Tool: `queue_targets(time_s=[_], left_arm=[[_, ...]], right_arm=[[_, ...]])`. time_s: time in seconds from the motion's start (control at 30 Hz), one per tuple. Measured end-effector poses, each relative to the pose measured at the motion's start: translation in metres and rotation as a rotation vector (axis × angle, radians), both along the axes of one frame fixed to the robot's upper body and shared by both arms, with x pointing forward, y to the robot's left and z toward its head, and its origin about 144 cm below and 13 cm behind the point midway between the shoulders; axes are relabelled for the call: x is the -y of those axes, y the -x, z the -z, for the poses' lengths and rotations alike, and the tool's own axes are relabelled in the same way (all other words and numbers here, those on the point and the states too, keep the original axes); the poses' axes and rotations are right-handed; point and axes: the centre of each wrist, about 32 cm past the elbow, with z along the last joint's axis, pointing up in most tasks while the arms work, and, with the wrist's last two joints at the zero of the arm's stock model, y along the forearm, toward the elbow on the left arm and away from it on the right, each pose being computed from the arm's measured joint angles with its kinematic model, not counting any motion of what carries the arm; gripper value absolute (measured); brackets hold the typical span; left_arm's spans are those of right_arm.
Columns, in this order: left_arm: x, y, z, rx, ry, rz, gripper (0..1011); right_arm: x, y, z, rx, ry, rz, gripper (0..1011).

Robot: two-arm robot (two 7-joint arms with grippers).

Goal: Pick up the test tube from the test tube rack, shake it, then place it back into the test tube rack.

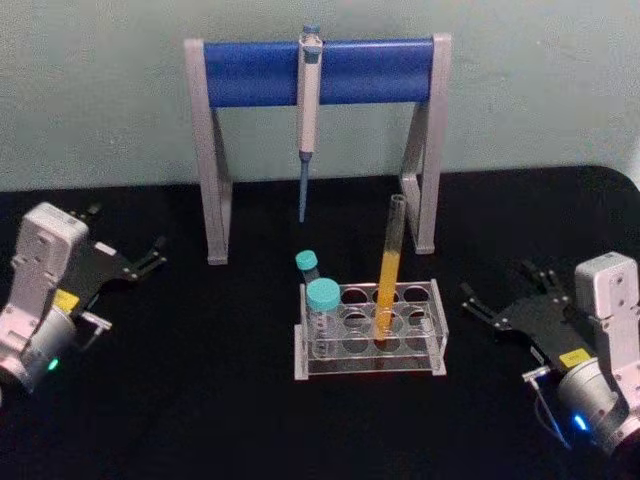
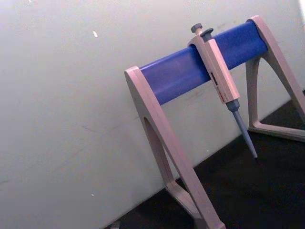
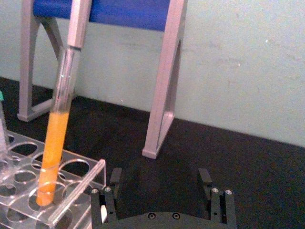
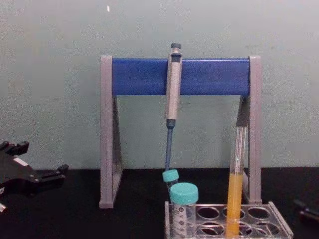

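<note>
Right gripper [image 3: 163,183], foreground of the right wrist view: its two black fingers [image 3: 115,180] stand wide apart with nothing between them, facing bare black table [image 3: 238,162] just beside the corner of the rack [image 3: 76,191]. From the head view this gripper [image 1: 505,296] is held above the table to the right of the rack [image 1: 370,340], apart from it, fingers pointing toward it. Left gripper [image 1: 125,255], far left of the table [image 1: 200,400], also lies clear of the rack, fingers spread and empty; the chest view shows it [image 4: 35,167] at the left edge. Tube [image 1: 389,275]: seated in a front-row hole of the rack, leaning slightly, orange-yellow liquid filling its lower half, open mouth above. In the chest view the tube [image 4: 236,184] rises well above the rack [image 4: 279,224]. Two teal-capped tubes [image 1: 322,310] occupy the rack's left end. Behind, a grey stand [image 1: 215,180] with a blue crossbar [image 1: 250,72] carries a hanging pipette [image 1: 309,110], tip downward; the left wrist view shows the same stand [image 2: 162,138] and pipette [image 2: 221,81] against a pale wall [image 2: 62,95].
</note>
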Motion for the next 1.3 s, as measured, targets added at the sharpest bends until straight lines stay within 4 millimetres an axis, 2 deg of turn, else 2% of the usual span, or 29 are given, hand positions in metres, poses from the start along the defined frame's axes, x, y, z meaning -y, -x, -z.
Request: queue_targets(time_s=[0.4,1.3], left_arm=[[0.0,0.0,0.0,0.0,0.0,0.0,1001],[0.0,0.0,0.0,0.0,0.0,0.0,1002]], right_arm=[[-0.004,-0.004,0.012,-0.046,0.011,-0.002,1000],[-0.004,-0.003,0.011,-0.044,0.011,0.0,1000]])
